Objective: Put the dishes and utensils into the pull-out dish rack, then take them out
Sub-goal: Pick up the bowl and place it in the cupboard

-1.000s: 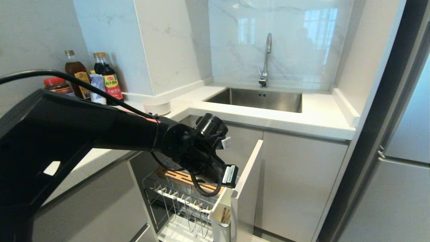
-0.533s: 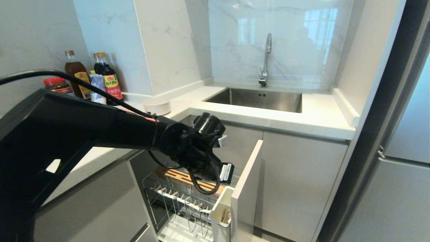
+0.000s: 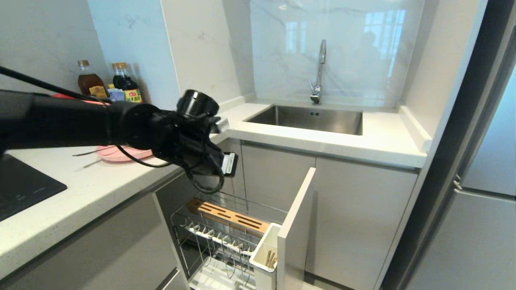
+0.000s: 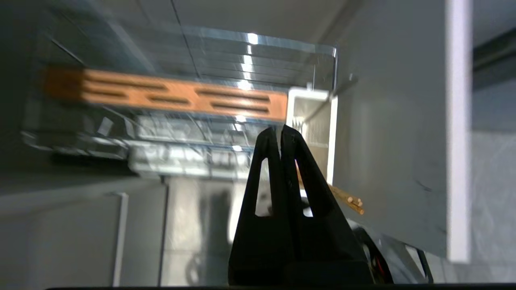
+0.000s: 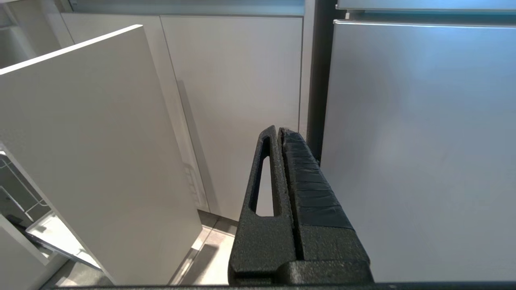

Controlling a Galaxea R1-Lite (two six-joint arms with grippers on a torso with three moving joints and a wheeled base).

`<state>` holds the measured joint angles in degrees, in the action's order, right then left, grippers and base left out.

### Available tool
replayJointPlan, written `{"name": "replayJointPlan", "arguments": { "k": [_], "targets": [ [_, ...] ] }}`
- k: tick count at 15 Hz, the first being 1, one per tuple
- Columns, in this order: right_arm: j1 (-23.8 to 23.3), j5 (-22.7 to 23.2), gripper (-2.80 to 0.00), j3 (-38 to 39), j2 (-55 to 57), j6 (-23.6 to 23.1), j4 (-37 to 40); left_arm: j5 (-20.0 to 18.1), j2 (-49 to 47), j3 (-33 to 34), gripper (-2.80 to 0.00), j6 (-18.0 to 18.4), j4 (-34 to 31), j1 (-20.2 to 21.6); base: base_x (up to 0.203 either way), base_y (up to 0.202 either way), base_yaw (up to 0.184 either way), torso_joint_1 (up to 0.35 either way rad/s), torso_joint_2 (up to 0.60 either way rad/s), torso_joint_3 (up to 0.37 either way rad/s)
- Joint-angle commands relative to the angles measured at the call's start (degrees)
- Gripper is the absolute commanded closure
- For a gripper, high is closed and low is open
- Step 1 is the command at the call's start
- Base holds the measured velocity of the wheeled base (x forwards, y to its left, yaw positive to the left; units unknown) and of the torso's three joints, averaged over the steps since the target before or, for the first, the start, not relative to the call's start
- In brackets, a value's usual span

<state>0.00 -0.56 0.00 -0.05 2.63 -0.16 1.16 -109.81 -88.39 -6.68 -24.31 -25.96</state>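
The dish rack (image 3: 225, 237) stands pulled out below the desk (image 3: 80, 189), its caddy (image 3: 264, 257) already holding the chopsticks (image 3: 270, 258), upright so they drain. Above the rack, the left pincer (image 4: 281, 133) is closed and empty. On the desk sits the pink plate (image 3: 121, 154), probably next. The right pincer (image 5: 279, 135), closed, hangs by the rack's front.

We found the chopsticks (image 3: 270, 258) standing in the caddy (image 3: 264, 249) of the pulled-out rack (image 3: 225, 237), the plate (image 3: 121, 153) on the counter (image 3: 80, 189) left of the sink (image 3: 306, 117) (bottles (image 3: 109, 82) behind).
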Motion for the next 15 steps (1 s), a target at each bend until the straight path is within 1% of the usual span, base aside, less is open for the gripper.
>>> {"name": "replayJointPlan", "arguments": {
  "k": [1,4,6,8,10,12,14,15],
  "targets": [
    [0.0,-0.1,0.0,0.0,0.0,0.0,0.0,0.0,9.4,0.7,0.0,1.2,-0.1,1.9,0.0,0.0,0.0,0.0,0.0,0.0],
    [0.0,-0.1,0.0,0.0,0.0,0.0,0.0,0.1,24.1,3.9,0.0,6.4,-0.2,4.1,0.0,0.0,0.0,0.0,0.0,0.0],
    [0.0,0.0,0.0,0.0,0.0,0.0,0.0,-0.3,34.7,6.7,0.0,10.4,-0.2,5.1,0.0,0.0,0.0,0.0,0.0,0.0],
    [0.0,0.0,0.0,0.0,0.0,0.0,0.0,-2.4,44.9,9.3,0.0,14.3,-0.4,7.3,0.0,0.0,0.0,0.0,0.0,0.0],
    [0.0,-0.1,0.0,0.0,0.0,0.0,0.0,-7.1,55.6,12.5,0.0,16.5,-0.5,11.7,0.0,0.0,0.0,0.0,0.0,0.0],
    [0.0,0.0,0.0,0.0,0.0,0.0,0.0,-10.2,66.6,18.6,0.0,17.8,-0.4,16.4,0.0,0.0,0.0,0.0,0.0,0.0],
    [0.0,0.0,0.0,0.0,0.0,0.0,0.0,-11.4,76.9,25.9,0.0,18.8,0.2,20.3,0.0,0.0,0.0,0.0,0.0,0.0],
    [0.0,0.0,0.0,0.0,0.0,0.0,0.0,-11.0,82.2,30.2,0.0,19.2,0.6,22.1,0.0,0.0,0.0,0.0,0.0,0.0]
  ]
}}
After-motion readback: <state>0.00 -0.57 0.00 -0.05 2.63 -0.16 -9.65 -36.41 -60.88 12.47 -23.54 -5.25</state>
